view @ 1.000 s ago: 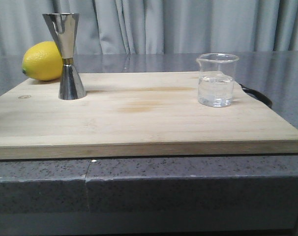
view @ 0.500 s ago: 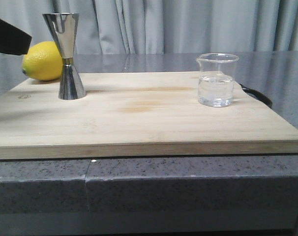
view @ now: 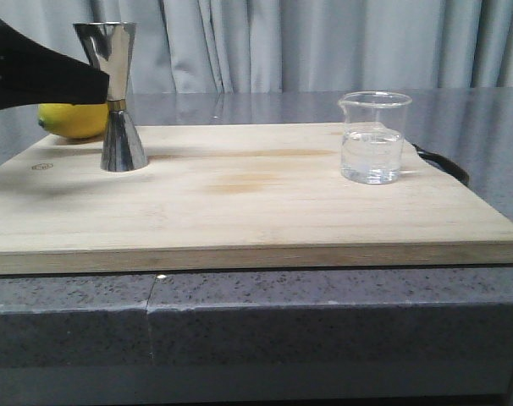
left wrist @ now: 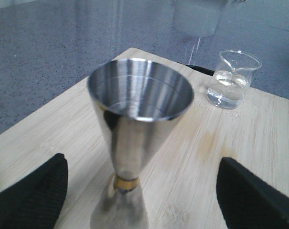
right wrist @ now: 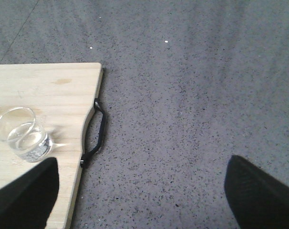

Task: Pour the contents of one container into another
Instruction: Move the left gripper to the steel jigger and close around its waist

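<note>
The steel jigger stands upright at the far left of the wooden board. In the left wrist view the jigger sits between the wide-apart fingers of my left gripper, which is open and not touching it. One black finger reaches the jigger's upper cone from the left. The clear glass beaker, part full of clear liquid, stands at the board's right. My right gripper is open over the grey counter, beside the beaker and off the board; it does not show in the front view.
A yellow lemon lies behind the jigger, partly hidden by the left finger. The board's black handle sticks out on its right side. Grey speckled counter surrounds the board; curtains hang behind.
My left gripper has come in from the left and now reaches the jigger, covering part of the lemon. Jigger and beaker have not moved.
</note>
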Motion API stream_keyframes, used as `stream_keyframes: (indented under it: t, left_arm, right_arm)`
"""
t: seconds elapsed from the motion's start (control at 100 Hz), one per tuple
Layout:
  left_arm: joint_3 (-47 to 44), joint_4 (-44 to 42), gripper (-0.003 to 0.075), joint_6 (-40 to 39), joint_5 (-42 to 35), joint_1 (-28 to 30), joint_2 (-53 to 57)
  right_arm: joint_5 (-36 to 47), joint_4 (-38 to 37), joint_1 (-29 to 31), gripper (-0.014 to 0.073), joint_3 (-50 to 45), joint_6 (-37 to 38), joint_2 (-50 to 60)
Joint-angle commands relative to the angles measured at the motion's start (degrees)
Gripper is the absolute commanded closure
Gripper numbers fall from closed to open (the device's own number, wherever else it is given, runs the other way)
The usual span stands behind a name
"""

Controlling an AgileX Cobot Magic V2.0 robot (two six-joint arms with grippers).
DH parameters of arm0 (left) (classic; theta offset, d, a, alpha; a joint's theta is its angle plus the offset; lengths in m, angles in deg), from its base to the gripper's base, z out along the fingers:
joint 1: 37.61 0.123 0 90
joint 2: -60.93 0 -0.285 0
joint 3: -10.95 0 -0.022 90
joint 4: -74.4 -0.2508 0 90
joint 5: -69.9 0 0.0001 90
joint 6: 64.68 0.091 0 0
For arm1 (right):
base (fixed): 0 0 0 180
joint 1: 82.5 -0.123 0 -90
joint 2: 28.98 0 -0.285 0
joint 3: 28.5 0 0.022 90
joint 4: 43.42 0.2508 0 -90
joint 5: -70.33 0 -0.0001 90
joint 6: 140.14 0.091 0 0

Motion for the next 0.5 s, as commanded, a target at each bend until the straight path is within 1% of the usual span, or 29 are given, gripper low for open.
stream_keyframes:
  t: [0.0, 0.19, 0.4, 0.49]
  left_arm:
    - [1.6, 6.67, 0.0134, 2.45, 4.08, -1.53, 0.28]
    - [1.6, 12.39, 0.0134, 4.1, 4.08, -3.58, -2.08]
    - [2.25, 12.39, 0.0134, 4.49, 4.64, -4.15, -3.73]
    - [2.25, 12.39, 0.0138, 4.49, 6.16, -4.24, -3.73]
  right_arm:
    - [3.67, 0.13, 0.01, -0.0042, 2.12, -0.29, -0.76]
    - [3.67, 0.13, 0.01, -0.0042, 2.12, -0.29, -0.76]
    - [3.77, 0.13, 0.01, -0.0042, 2.12, -0.29, -0.76]
    - [3.88, 0.13, 0.01, -0.0042, 2.12, -0.29, -0.76]
